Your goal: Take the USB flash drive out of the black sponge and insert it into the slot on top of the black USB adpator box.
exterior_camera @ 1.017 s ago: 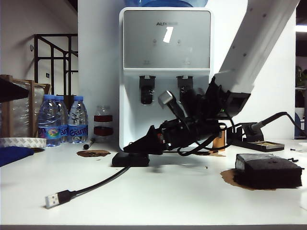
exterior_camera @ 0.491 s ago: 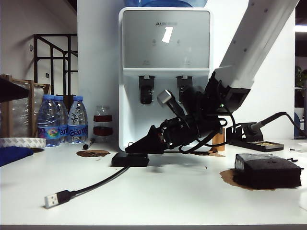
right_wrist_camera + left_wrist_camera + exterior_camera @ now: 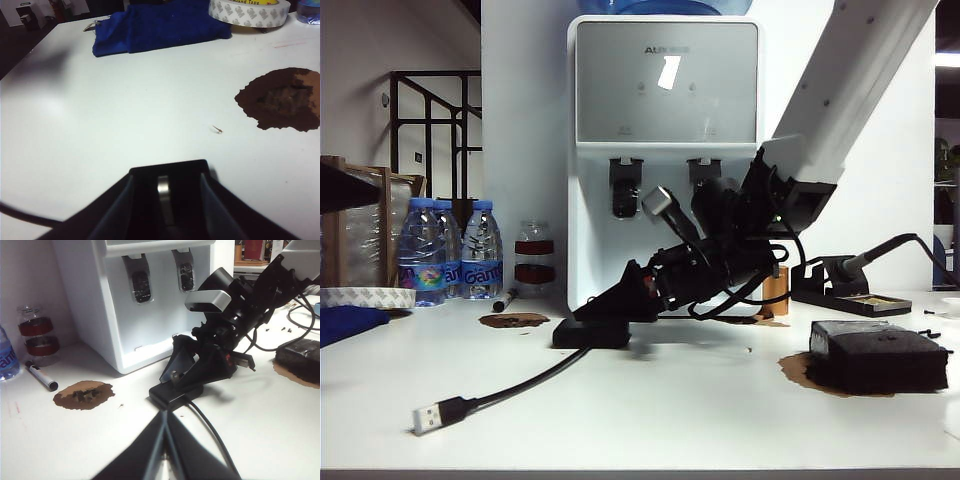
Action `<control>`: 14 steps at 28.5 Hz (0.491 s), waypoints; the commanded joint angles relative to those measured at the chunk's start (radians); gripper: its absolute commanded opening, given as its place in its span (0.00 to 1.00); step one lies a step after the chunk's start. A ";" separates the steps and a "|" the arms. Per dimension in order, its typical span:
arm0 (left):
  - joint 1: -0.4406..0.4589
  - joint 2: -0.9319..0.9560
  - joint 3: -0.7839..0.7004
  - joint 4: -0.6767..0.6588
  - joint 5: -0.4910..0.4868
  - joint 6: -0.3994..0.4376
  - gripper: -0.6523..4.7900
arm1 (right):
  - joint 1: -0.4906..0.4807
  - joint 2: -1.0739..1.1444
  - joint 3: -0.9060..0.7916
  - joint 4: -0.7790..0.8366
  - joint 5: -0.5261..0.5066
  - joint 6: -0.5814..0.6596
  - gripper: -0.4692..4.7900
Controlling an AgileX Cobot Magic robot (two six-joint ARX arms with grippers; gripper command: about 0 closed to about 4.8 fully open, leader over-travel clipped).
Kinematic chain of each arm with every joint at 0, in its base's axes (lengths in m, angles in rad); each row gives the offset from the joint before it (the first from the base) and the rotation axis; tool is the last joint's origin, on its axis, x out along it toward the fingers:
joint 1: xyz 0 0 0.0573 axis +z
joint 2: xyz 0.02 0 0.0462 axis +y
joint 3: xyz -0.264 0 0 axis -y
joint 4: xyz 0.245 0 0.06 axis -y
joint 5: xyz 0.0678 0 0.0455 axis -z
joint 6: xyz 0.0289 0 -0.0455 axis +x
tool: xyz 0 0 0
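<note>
The right gripper point(image 3: 167, 200) stands released, fingers straddling the USB flash drive point(image 3: 164, 197) seated upright in the black USB adpator box point(image 3: 591, 333). The drive sits between them. The left gripper point(image 3: 165, 440), clenched, waits at ten o'clock, farther off.

Shiny metal USB flash drive point(image 3: 164, 196), matt black USB adpator box point(image 3: 170, 185)

You're losing the top of the flat black USB adaptor box point(image 3: 592, 333) in the exterior view, where the right gripper point(image 3: 610, 305) is covering it. In the right wrist view the tiny silvery USB flash drive point(image 3: 164, 195) is showing only as a blurred strip, its lower end running into shadow. The left gripper point(image 3: 164, 450) is appearing out of focus and cropped by the picture's edge. The thick black sponge block point(image 3: 300, 355) is getting cut off too.
</note>
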 commanded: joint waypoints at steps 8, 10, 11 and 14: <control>0.002 -0.001 0.004 0.017 0.002 0.000 0.11 | 0.000 -0.049 -0.005 0.092 -0.034 0.108 0.52; 0.002 -0.001 0.004 0.057 -0.013 0.000 0.11 | 0.000 -0.060 -0.005 0.093 -0.034 0.112 0.52; 0.002 -0.001 0.004 0.085 -0.032 0.000 0.11 | 0.000 -0.066 -0.005 0.092 -0.034 0.117 0.52; 0.002 -0.001 0.004 0.186 -0.117 -0.001 0.11 | 0.000 -0.093 -0.005 0.090 -0.035 0.146 0.52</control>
